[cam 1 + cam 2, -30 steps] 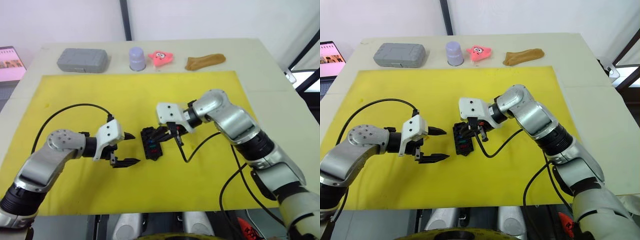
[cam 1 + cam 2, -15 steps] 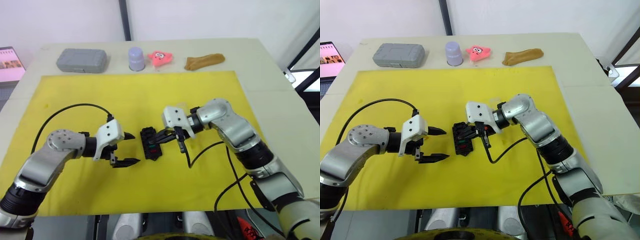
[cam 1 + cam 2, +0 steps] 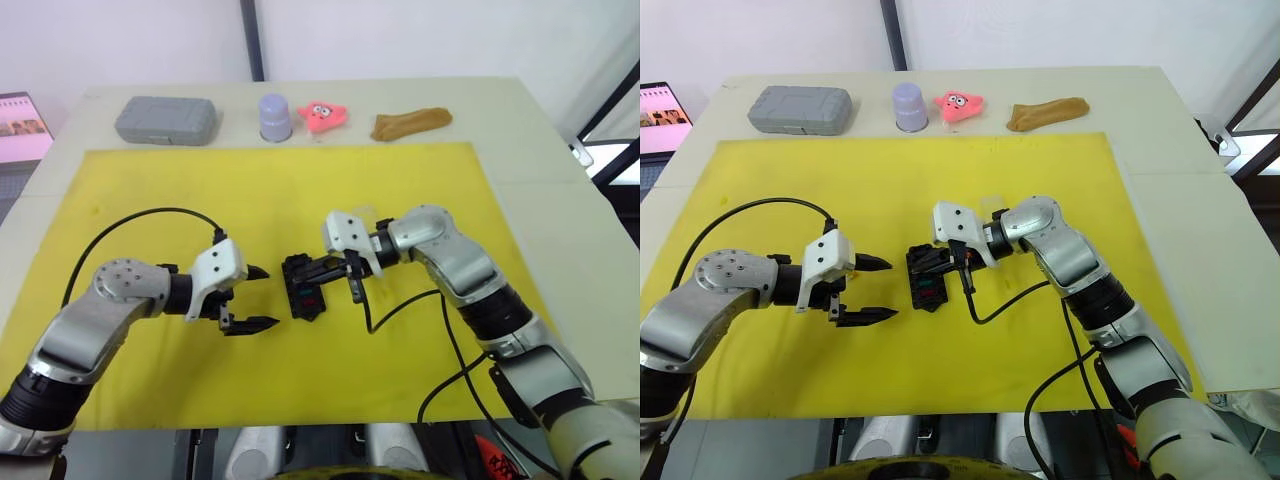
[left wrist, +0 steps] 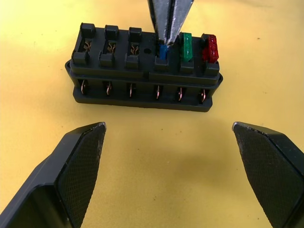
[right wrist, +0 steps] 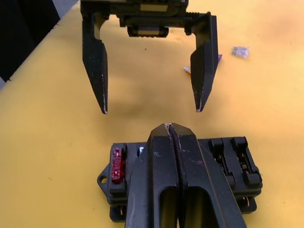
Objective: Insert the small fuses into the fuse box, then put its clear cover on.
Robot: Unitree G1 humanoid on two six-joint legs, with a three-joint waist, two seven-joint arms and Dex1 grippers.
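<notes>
The black fuse box lies mid-mat, with empty slots in the left wrist view. Red, green and blue fuses stand in one row. My right gripper is shut, its joined tips touching the top of the blue fuse. My left gripper stays open just left of the box, fingers apart and holding nothing. Loose fuses, a clear one and an orange one, lie on the mat behind the left gripper. A pale clear cover lies by the right wrist.
Along the back of the table, beyond the yellow mat, stand a grey case, a lilac cup, a pink toy and a brown lump. Black cables loop from both wrists across the mat.
The right gripper moved only slightly, staying with its tips over the box. The left arm has not moved.
</notes>
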